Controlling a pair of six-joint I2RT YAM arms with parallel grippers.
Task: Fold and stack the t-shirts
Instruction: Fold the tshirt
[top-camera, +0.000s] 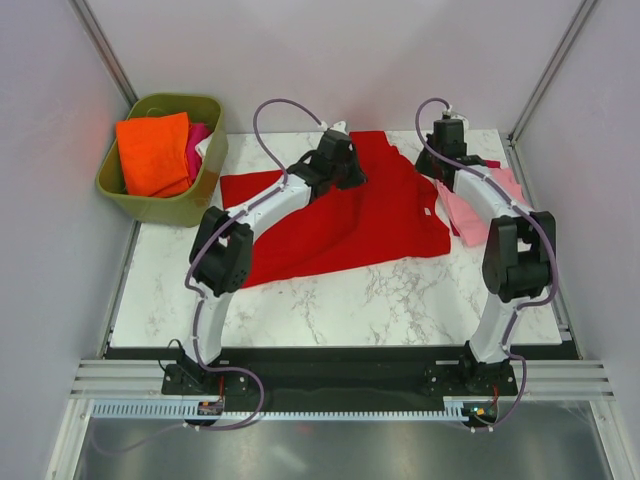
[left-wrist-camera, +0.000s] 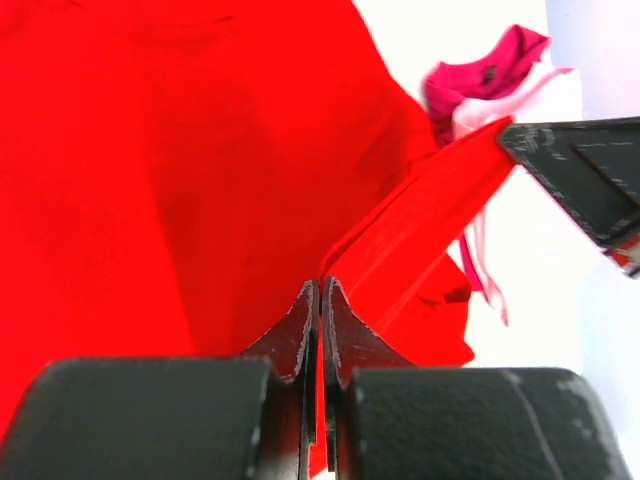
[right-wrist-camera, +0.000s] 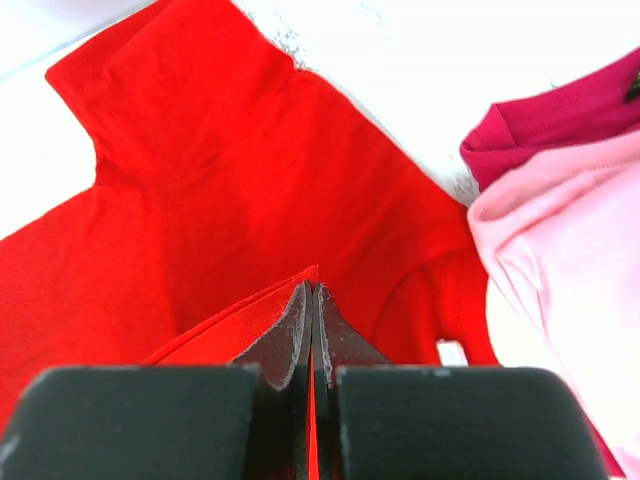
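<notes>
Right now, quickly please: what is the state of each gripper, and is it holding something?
Left gripper: closed, pinching a fold of the red t-shirt.
Right gripper: closed, pinching an edge of the same red t-shirt.

Matt red cloth shirt (top-camera: 390, 220), smooth marble-look table (top-camera: 350, 300) (grey-veined)
</notes>
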